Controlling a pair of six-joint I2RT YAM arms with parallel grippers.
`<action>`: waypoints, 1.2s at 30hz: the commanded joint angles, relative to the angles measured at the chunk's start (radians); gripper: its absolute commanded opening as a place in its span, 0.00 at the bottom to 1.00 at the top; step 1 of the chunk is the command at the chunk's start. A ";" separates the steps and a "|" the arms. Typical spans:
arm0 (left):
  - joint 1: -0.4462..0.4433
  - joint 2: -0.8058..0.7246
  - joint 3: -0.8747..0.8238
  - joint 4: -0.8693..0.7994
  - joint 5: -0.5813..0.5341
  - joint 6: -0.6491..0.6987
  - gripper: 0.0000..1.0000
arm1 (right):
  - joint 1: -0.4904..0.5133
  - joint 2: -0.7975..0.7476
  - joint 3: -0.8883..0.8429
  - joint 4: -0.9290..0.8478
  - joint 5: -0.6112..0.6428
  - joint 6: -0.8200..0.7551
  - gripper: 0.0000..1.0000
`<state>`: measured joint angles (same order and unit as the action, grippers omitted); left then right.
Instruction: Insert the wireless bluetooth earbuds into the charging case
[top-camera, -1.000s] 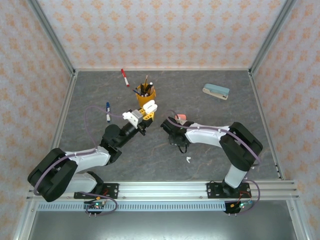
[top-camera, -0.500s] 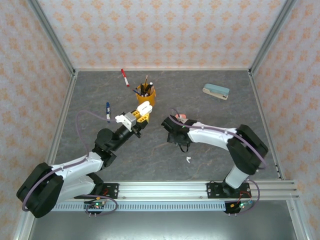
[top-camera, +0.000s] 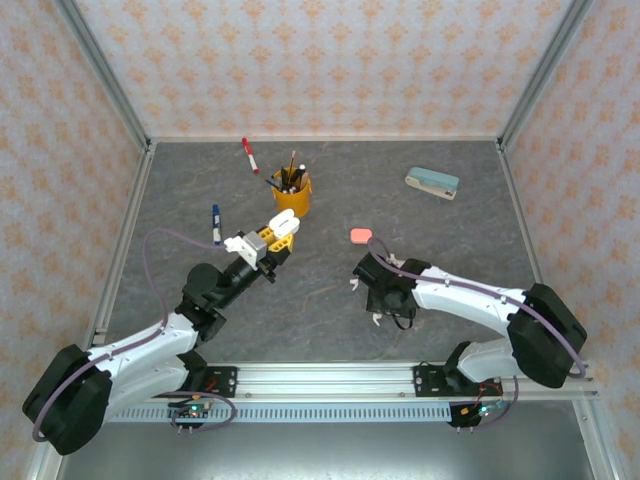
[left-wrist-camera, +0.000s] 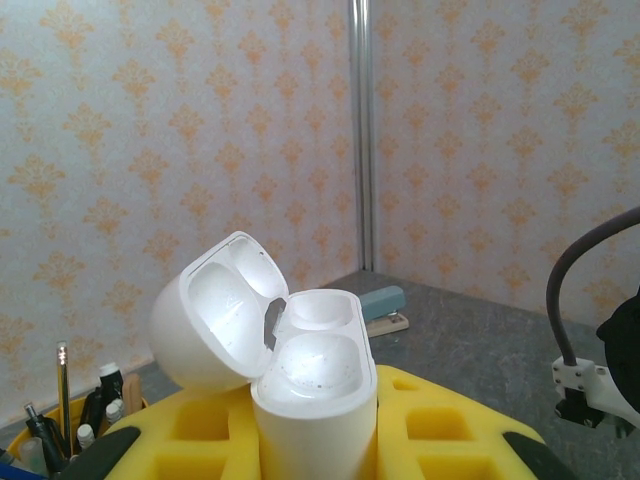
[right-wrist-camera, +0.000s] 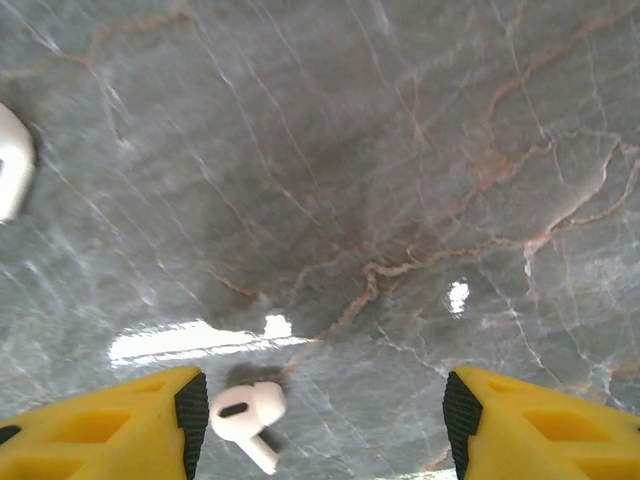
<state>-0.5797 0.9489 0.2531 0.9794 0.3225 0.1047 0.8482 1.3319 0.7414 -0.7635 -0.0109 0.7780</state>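
Note:
My left gripper (top-camera: 277, 233) is shut on a white charging case (left-wrist-camera: 312, 400), held upright between its yellow fingers (left-wrist-camera: 470, 430). The lid (left-wrist-camera: 215, 320) hangs open to the left and both wells are empty. My right gripper (top-camera: 386, 300) points down at the table, open, its yellow fingers (right-wrist-camera: 540, 430) spread wide. One white stemmed earbud (right-wrist-camera: 245, 418) lies on the table just inside the left finger, touching neither pad that I can tell. A second white rounded piece (right-wrist-camera: 10, 175) sits at the left edge of the right wrist view.
A salmon-pink pebble-shaped case (top-camera: 362, 236) lies closed beyond the right gripper. An orange pen cup (top-camera: 292, 193) stands just past the left gripper. A blue marker (top-camera: 216, 223), a red marker (top-camera: 249, 155) and a teal stapler (top-camera: 432, 183) lie further off.
The right gripper left the pink case, swung toward the near edge over the white earbud, and its jaws opened. The left arm drew back and left with the white case.

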 joint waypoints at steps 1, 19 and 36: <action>0.006 -0.003 0.016 -0.004 0.028 -0.002 0.00 | 0.005 -0.010 -0.010 -0.011 -0.032 -0.020 0.64; 0.006 0.047 0.034 0.006 0.036 -0.013 0.00 | 0.014 0.098 -0.019 0.104 -0.134 -0.087 0.59; 0.005 0.057 0.038 0.010 0.033 -0.016 0.00 | 0.014 0.115 -0.028 0.118 -0.135 -0.087 0.51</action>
<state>-0.5797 1.0012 0.2554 0.9665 0.3374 0.1013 0.8551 1.4429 0.7284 -0.6453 -0.1551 0.7013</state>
